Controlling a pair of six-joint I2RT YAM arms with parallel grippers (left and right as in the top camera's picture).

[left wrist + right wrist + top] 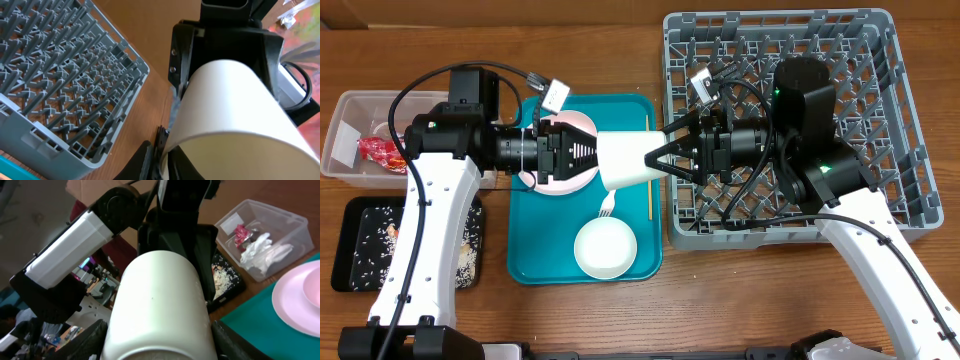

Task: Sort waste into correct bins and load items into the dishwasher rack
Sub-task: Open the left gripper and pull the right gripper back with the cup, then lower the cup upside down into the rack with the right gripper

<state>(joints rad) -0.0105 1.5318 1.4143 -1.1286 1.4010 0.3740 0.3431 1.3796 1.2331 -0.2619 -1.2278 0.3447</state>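
Left fingers (582, 150), right fingers (670, 146) clamp cup (625, 161).

I see wooden table (620, 45), warm brown grain, evenly lit. Right wrist feed: blurred cluttered room (95, 275) at 9 o'clock, brown panel (95, 187) at 11 o'clock, unidentifiable.

One each of cup (625, 162), plate (578, 124), fork (607, 206), rack (890, 90), tub (345, 150), black tray (350, 215), teal tray (535, 250); two bowls.
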